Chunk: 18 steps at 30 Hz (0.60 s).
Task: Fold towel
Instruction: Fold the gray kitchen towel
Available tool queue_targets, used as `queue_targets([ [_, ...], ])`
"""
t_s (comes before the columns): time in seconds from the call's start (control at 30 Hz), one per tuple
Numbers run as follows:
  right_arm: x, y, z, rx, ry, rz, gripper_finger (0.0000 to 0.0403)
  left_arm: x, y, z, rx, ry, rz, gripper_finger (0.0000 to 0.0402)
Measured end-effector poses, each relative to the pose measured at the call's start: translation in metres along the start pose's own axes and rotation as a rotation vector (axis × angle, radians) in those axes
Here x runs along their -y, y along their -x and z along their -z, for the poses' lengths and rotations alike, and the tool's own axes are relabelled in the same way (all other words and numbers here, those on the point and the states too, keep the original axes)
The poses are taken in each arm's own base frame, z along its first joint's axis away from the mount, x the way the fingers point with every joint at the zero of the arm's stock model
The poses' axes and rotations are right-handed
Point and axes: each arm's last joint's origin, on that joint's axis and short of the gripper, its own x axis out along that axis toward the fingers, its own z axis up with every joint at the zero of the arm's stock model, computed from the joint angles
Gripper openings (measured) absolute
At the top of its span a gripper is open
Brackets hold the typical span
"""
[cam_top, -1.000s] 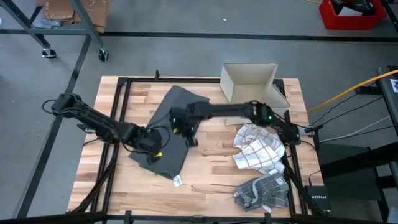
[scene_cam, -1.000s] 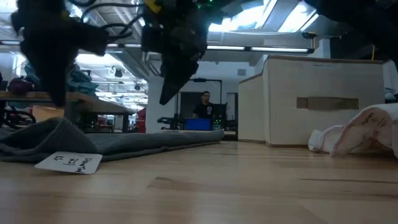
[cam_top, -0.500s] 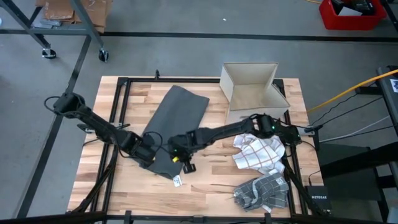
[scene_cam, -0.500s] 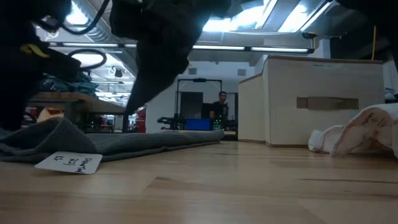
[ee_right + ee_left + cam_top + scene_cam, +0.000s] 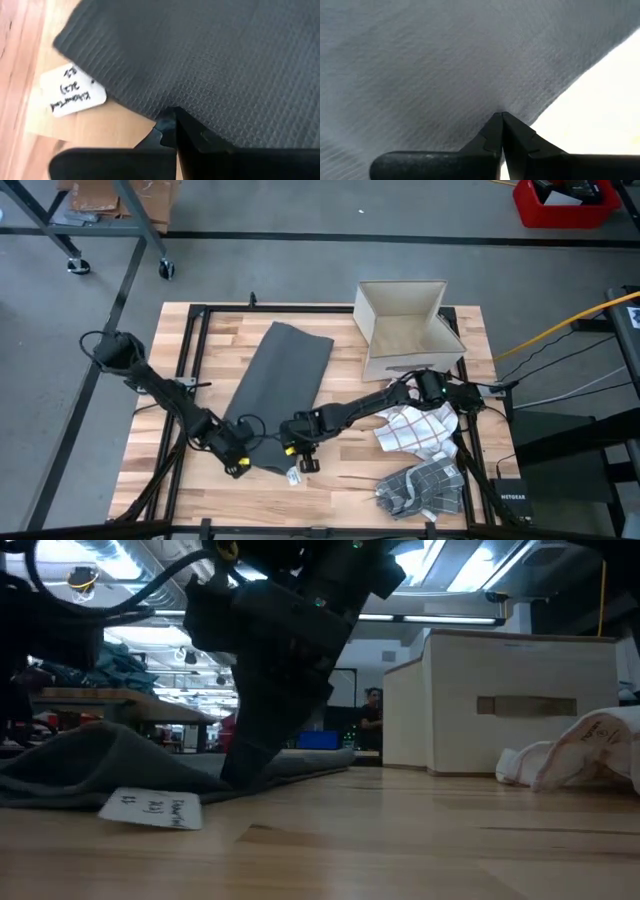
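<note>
- Bench (image 5: 200,350): wooden slat top with a dark frame, carrying everything below.
- Open box (image 5: 405,328): pale cardboard, at the far right part of the bench; in the low view it stands as a beige block (image 5: 520,705).
- Dark grey towel (image 5: 280,375): long strip lying diagonally from the far centre of the bench toward its near left part; waffle weave shows in the right wrist view (image 5: 210,55); the near end lies under both hands.
- White checked cloth (image 5: 415,425): crumpled, on the right, just in front of the box.
- Grey checked cloth (image 5: 420,488): bunched at the near right corner.
- Left hand (image 5: 238,465): at the towel's near left corner, fingers pressed together, tips at the towel's edge (image 5: 500,120), not gripping it.
- Right hand (image 5: 303,460): at the towel's near right corner, fingers pressed together, tips on the towel's hem (image 5: 170,117), beside the tag.
- White tag (image 5: 293,477): handwritten, attached at the towel's near corner, lying flat on the bench; also seen in the low view (image 5: 150,808) and right wrist view (image 5: 72,92).
</note>
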Motion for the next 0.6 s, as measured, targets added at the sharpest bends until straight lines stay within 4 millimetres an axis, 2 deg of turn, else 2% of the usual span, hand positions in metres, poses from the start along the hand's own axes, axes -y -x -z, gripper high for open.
queue_targets([
  [0.17, -0.01, -0.001, 0.004, -0.033, -0.001, -0.003, 0.0001, 0.016, -0.022, 0.0, 0.018, -0.02, 0.123, 0.0],
  [0.33, -0.012, 0.001, 0.013, -0.127, -0.008, -0.003, 0.0001, 0.03, -0.037, -0.002, 0.05, -0.053, 0.258, 0.0],
  [0.47, -0.013, 0.002, 0.017, -0.17, -0.019, -0.036, 0.0001, 0.035, -0.035, -0.004, 0.06, -0.131, 0.273, 0.0],
  [0.6, -0.015, 0.009, 0.007, -0.163, -0.02, -0.049, 0.0001, 0.039, -0.021, -0.006, 0.087, -0.199, 0.314, 0.0],
])
